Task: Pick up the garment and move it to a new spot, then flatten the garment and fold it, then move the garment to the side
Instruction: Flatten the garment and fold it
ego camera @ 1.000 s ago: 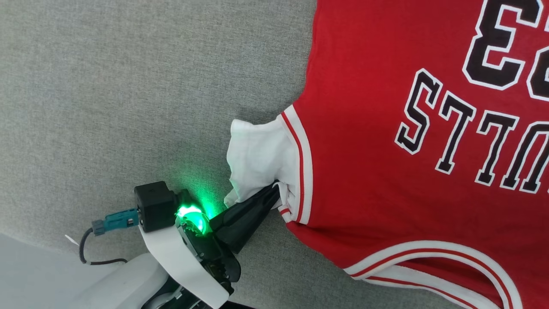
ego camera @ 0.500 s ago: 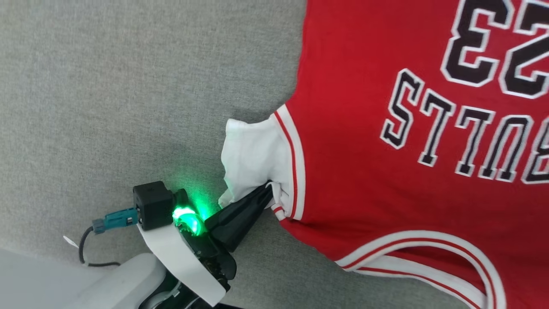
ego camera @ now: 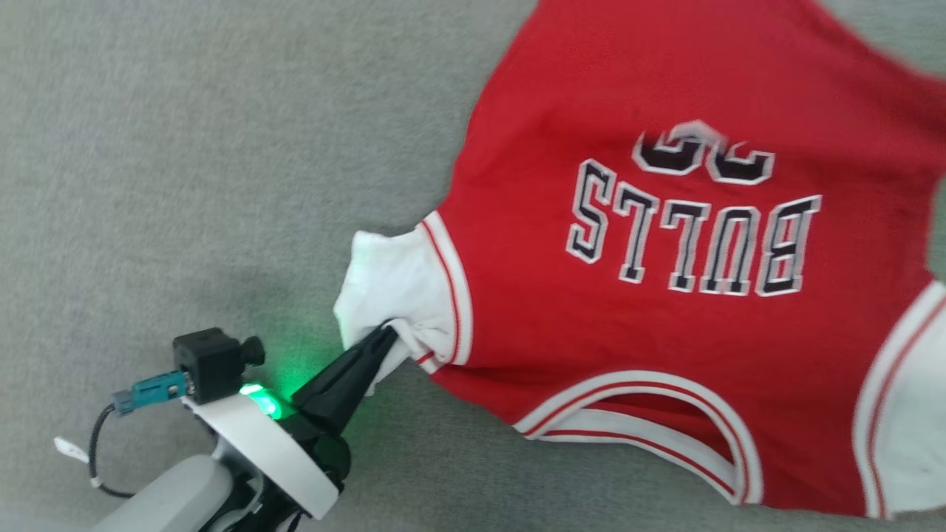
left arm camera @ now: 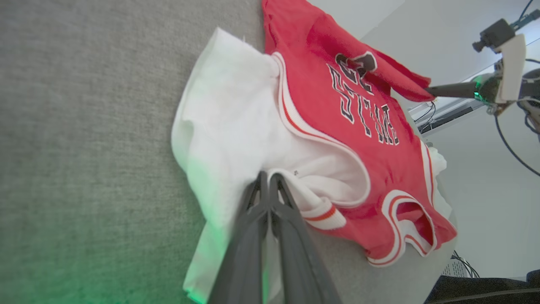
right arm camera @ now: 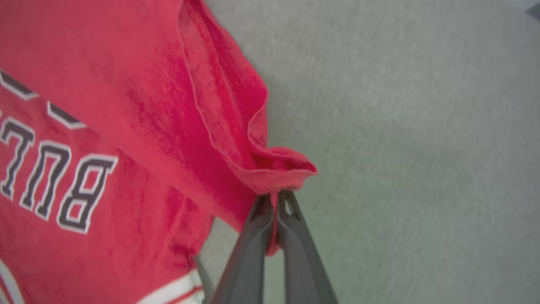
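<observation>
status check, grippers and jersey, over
Left gripper shut on white sleeve. Right gripper shut on red edge. Jersey lettering up on grey surface, creased over the number.

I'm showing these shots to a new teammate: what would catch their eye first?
The red jersey with upside-down black BULLS lettering, spread over the grey fabric surface at the head view's centre-right. Next, the left gripper, shut on its white sleeve at lower left, beside a green light on the wrist. In the right wrist view, the right gripper pinches a bunched red edge.
</observation>
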`<state>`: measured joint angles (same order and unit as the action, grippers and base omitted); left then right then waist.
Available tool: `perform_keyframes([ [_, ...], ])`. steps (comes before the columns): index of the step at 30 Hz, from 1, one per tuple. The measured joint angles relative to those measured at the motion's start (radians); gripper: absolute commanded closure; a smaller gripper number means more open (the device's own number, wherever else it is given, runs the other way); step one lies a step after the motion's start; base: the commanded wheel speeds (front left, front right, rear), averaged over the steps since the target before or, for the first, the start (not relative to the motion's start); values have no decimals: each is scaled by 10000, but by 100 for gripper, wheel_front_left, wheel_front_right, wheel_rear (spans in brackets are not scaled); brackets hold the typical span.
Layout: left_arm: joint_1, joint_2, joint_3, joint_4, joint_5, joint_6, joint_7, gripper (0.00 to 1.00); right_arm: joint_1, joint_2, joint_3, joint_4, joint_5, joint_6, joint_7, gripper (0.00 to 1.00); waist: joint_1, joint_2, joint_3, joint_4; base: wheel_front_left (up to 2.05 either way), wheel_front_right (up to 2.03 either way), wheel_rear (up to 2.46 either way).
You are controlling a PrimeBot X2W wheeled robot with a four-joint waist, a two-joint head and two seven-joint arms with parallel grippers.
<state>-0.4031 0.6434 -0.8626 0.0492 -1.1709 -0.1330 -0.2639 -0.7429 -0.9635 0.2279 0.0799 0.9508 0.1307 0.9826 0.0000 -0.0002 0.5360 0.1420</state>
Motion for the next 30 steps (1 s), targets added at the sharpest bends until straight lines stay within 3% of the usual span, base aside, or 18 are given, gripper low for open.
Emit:
perform_keyframes([
  [7,566,245,543,33,-48,10,2,100,4218,-245,-855,-1783,410,0,29,100,0,0,-766,-625,0,0,0],
  [8,718,257,650,19,-48,10,2,100,5388,-67,-1058,-2230,399,0,31,100,0,0,-922,-766,0,0,0],
  [12,1021,265,848,-27,-42,10,2,100,7448,548,-1254,-3127,215,0,119,100,0,1,-1167,-966,0,0,0],
  [17,1251,293,1085,-109,-15,10,2,100,9025,1375,-1231,-4109,-196,0,395,100,0,1,-1275,-1137,0,0,0],
  [22,1255,341,1060,-184,15,10,2,100,9264,1939,-1271,-4635,-612,0,545,100,0,0,-1286,-1220,0,0,0],
  [23,1255,349,1045,-190,15,10,2,100,9236,2023,-1348,-4690,-706,0,489,77,0,0,-1285,-1226,0,0,0],
  [24,1252,357,1039,-190,15,10,2,100,9180,2117,-1486,-4734,-832,0,364,35,0,1,-1284,-1233,0,0,0],
  [25,1248,355,1034,-198,15,10,2,100,9125,2188,-1668,-4790,-945,0,272,0,0,1,-1285,-1233,0,0,0],
  [30,1251,316,1057,-224,15,10,2,100,8928,2297,-2865,-5446,-1160,0,146,0,0,1,-1293,-1192,0,0,0],
])
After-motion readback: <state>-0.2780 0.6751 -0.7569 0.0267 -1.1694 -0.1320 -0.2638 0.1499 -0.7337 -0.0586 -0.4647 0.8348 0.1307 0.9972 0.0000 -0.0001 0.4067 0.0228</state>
